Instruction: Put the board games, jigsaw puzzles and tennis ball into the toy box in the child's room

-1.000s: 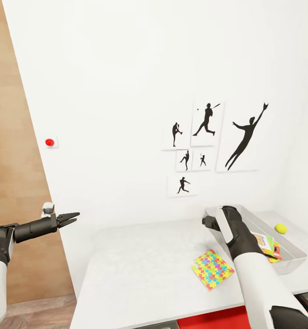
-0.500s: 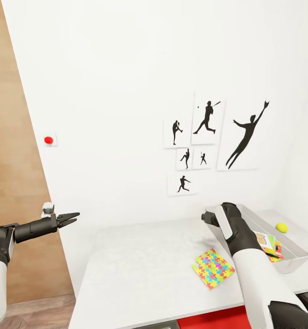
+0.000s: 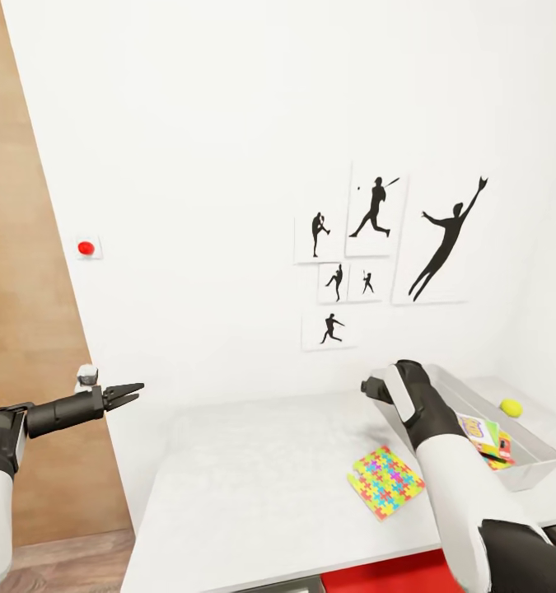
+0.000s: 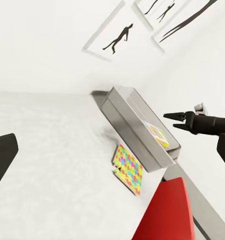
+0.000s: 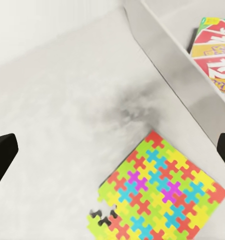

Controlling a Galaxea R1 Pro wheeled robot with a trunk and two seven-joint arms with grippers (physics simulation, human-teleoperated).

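One jigsaw puzzle (image 3: 385, 483) (image 5: 160, 192) lies flat on the white table (image 3: 253, 486), just left of the grey toy box (image 3: 526, 476) (image 5: 175, 62). My right gripper (image 5: 112, 150) (image 4: 170, 121) hangs open above the bare table just beyond the puzzle, touching nothing. In the head view my right forearm hides its fingers. A red "Skip-Bo" board game (image 3: 483, 433) (image 5: 215, 50) lies inside the toy box. The tennis ball (image 3: 511, 407) rests on the table beyond the box's far rim. My left gripper (image 3: 134, 393) is open in the air left of the table, holding nothing.
A brown wooden door (image 3: 22, 288) stands at the left. The white wall behind the table carries baseball silhouette pictures (image 3: 376, 247) and a red button (image 3: 86, 247). A red chair seat (image 3: 376, 576) (image 4: 165, 215) sits under the table's front edge.
The head view has shifted slightly, so the wall pictures sit a little higher. My right arm has edged a little up and left. The left arm has not moved.
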